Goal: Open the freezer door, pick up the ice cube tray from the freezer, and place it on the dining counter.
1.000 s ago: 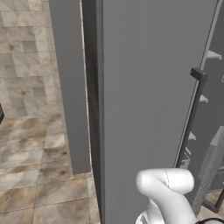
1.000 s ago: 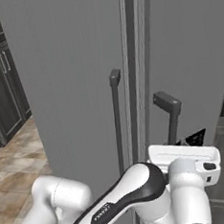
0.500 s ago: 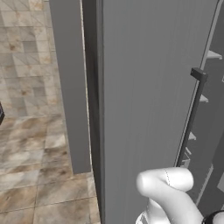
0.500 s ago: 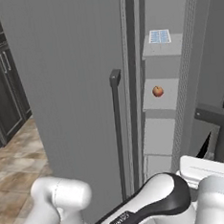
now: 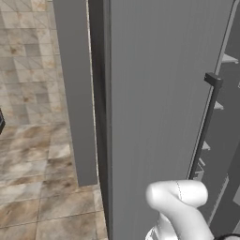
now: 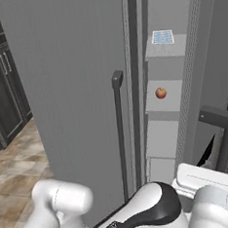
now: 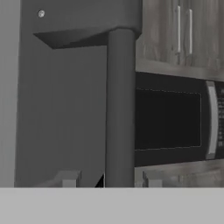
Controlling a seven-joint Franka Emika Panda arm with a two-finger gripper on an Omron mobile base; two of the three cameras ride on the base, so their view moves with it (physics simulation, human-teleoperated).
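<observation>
In the hand view, the gripper (image 7: 108,180) sits astride the dark bar handle (image 7: 120,105) of the freezer door (image 7: 61,100). A pale fingertip (image 7: 67,178) stands clear of the bar on one side and its partner just beside it on the other, so the jaws look loosened around the handle, wide open rather than clamped on it. Beyond the bar, a black microwave (image 7: 175,118) and wooden wall cabinets (image 7: 183,30) show that the hand now looks out into the kitchen.

In the right base view, the freezer door (image 6: 213,53) stands swung out to the right, where a second ago it lay nearly flush beside the neighbouring fridge door (image 6: 70,90), the two bar handles close together. Half a second ago the gap had opened, and it is about as wide now. The freezer (image 6: 169,130) interior is laid bare: the ice cube tray (image 6: 162,37) lies flat on an upper shelf, and a small round reddish fruit (image 6: 160,93) sits on the shelf below it.

The opening step therefore looks essentially done. What remains, by this reading, is to let go of the handle, draw the hand clear of the door, and reach high into the compartment for the tray, which sits well above the gripper.
</observation>
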